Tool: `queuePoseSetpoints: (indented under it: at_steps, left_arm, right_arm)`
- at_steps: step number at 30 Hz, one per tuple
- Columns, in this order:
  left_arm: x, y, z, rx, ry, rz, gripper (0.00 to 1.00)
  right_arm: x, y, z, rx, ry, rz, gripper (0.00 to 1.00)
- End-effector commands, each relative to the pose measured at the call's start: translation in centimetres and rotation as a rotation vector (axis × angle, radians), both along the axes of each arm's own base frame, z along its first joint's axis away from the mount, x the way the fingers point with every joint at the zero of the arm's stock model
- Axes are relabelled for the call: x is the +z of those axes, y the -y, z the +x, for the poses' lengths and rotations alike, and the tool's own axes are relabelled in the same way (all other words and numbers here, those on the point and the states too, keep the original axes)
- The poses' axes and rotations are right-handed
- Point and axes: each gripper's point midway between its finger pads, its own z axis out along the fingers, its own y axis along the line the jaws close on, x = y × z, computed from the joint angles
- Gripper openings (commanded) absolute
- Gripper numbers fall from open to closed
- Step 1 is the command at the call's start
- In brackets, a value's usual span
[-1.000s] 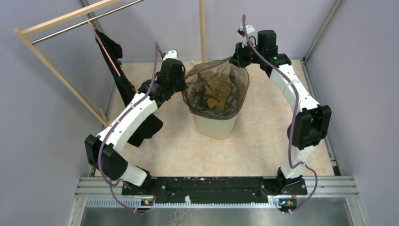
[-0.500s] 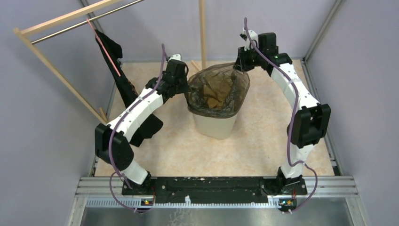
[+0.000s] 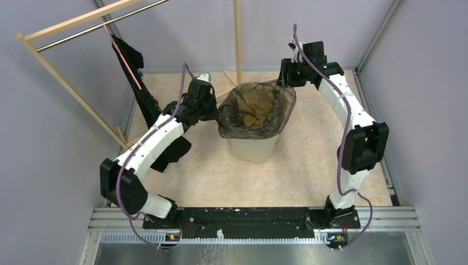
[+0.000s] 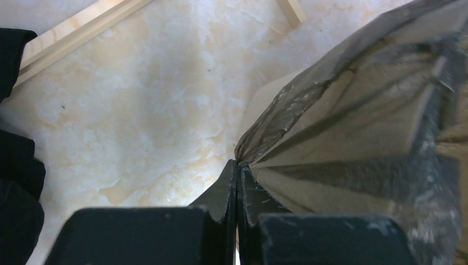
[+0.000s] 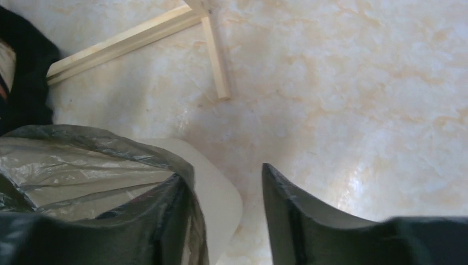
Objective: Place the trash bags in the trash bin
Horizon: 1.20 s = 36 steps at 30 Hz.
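The cream trash bin (image 3: 252, 148) stands at the table's middle. A translucent grey-brown trash bag (image 3: 255, 110) is spread open over its mouth and hangs into it. My left gripper (image 3: 216, 114) is shut on the bag's left edge; in the left wrist view the jaws (image 4: 237, 163) pinch the film, and the bag (image 4: 359, 121) fans out from them over the bin's rim (image 4: 264, 99). My right gripper (image 3: 284, 83) is open at the bin's far right corner. In the right wrist view (image 5: 223, 172) one finger lies under the bag's film (image 5: 83, 165), with the bin's corner (image 5: 223, 201) between the fingers.
A wooden rack (image 3: 66, 83) stands at the left with black material (image 3: 129, 61) hanging from it and more (image 3: 172, 149) lying under my left arm. A wooden post (image 3: 237, 38) rises behind the bin. Wooden slats (image 5: 215, 55) lie on the floor. Walls enclose three sides.
The bag's mouth has come down and drawn tighter round the bin's rim. My left gripper has moved lower with the edge. My right gripper has shifted to the right and down.
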Motion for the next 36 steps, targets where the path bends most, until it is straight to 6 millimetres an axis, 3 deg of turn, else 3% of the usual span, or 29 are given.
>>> queuePoseSetpoints:
  at_steps: [1,4,10,14,15,16,17,19,21,31,36]
  left_arm:
    - [2.6,0.2,-1.4,-0.039,0.050,-0.067,0.00]
    - [2.9,0.6,-1.6,-0.057,0.059,-0.092,0.00]
    - [2.2,1.1,-2.2,-0.083,0.033,-0.112,0.00]
    - [1.9,1.2,-2.8,-0.100,0.030,-0.128,0.00]
    - [1.8,1.3,-3.0,-0.106,0.025,-0.131,0.00]
    - [1.7,1.3,-3.1,-0.107,0.023,-0.132,0.00]
    - [1.6,1.3,-3.2,-0.108,0.021,-0.132,0.00]
    - [1.4,1.3,-3.3,-0.111,0.016,-0.133,0.00]
    - [1.3,1.4,-3.3,-0.111,0.011,-0.138,0.00]
    - [1.4,1.5,-3.3,-0.112,0.011,-0.148,0.00]
    - [1.4,1.6,-3.3,-0.111,0.008,-0.153,0.00]
  right_arm:
    - [5.9,3.5,-1.7,-0.196,0.067,-0.009,0.56]
    - [8.0,4.3,-3.7,-0.259,0.092,0.029,0.67]
    - [12.3,4.5,-8.8,-0.234,0.183,0.230,0.74]
    - [12.0,5.6,-11.5,-0.259,0.222,0.306,0.74]
    - [12.0,5.8,-12.1,-0.253,0.236,0.347,0.66]
    - [11.8,5.7,-12.5,-0.231,0.249,0.396,0.59]
    - [10.9,5.4,-12.9,-0.209,0.241,0.437,0.57]
    - [11.2,4.0,-13.7,-0.111,0.263,0.491,0.57]
    - [10.8,3.2,-13.6,-0.070,0.236,0.518,0.57]
    - [7.2,3.2,-9.6,-0.109,0.205,0.510,0.50]
    - [6.6,3.0,-8.8,-0.119,0.197,0.547,0.29]
